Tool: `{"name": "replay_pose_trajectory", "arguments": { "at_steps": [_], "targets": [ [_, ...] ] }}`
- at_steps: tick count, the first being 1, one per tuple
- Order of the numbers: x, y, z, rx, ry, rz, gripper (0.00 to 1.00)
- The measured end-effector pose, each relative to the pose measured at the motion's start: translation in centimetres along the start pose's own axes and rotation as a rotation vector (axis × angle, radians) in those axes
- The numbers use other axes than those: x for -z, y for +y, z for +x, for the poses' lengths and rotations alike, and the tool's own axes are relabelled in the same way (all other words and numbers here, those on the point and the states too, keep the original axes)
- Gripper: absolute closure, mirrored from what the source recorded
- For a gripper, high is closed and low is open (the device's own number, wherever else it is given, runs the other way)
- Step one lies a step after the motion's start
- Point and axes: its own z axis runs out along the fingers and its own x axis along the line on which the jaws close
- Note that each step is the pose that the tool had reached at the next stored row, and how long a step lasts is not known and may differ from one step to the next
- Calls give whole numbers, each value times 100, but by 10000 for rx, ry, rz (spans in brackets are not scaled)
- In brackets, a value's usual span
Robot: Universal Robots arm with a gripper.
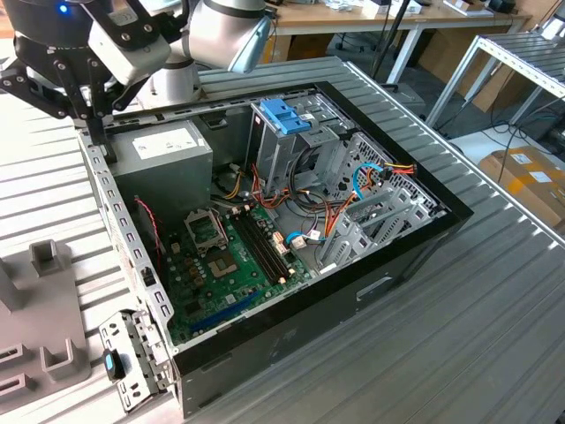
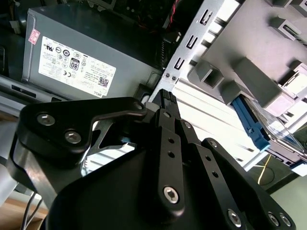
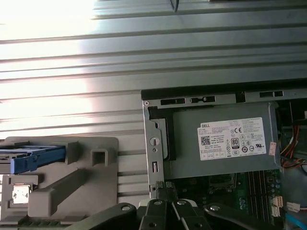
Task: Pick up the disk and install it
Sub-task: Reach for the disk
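1. Gripper (image 3: 165, 188): fingers look pressed together w/ nothing btwn them. It hangs over the rim of the PC case (image 1: 371, 291), w/ the PSU (image 3: 220, 143) just beyond its tips.
2. The disk (image 3: 36, 159) isn't picked up yet. It rests in the grey fixture (image 3: 91, 191) outside the case, well apart from the gripper.
3. Drive cage (image 1: 282, 132) sits past the PSU, further from the gripper. We judge pick & install are both still left.
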Motion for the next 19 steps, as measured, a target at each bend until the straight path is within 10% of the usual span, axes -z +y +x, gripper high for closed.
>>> {"name": "replay_pose_trajectory", "arguments": {
  "at_steps": [19],
  "targets": [
    [3, -8, 106, 0, 0, 0, 89]
  ]
}}
